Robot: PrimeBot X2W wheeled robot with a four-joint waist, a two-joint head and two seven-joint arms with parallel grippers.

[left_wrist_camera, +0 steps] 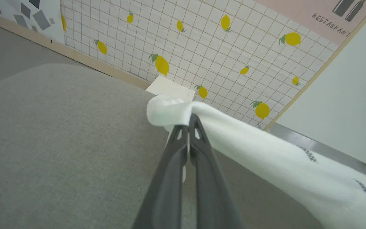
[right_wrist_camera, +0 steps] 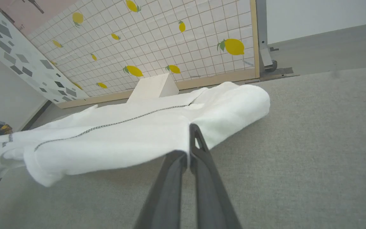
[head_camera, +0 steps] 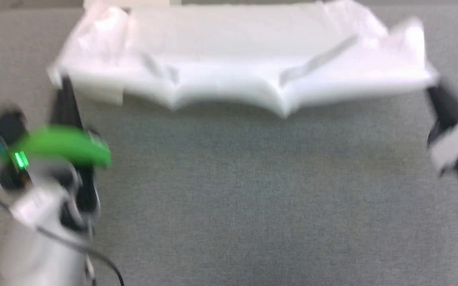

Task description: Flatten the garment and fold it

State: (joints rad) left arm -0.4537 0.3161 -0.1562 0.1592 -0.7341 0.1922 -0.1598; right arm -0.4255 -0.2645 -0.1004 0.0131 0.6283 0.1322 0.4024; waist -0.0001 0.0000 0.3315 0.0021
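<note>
You're working over a broad grey fabric-covered desk (head_camera: 229, 190), bare on the near side. The white thin-fabric T-shirt with dark grey zigzag seams (head_camera: 237, 71) lies across its far half. The shirt's near edge is raised off the surface and strung between your two arms, sagging into scallops in the middle. Just beyond it, against the lemon-print grid wall panel (left_wrist_camera: 202, 47), sits a small rigid white box (right_wrist_camera: 152, 87).

The left gripper (left_wrist_camera: 191, 117) has its jaws clamped together on the bunched left end of the cloth. The right gripper (right_wrist_camera: 192, 127) has its jaws shut on the right-hand edge, with a rolled sleeve beside them.

The head view is blurred, so judge carefully. Each grip holds only a thin pinch, and a sharp tug could slip it free. That would drop one side and leave the shirt skewed.

The slack middle may set down as creases if you lower without spreading first. Carry it too far back and the cloth could catch on the box — or drag it along.
</note>
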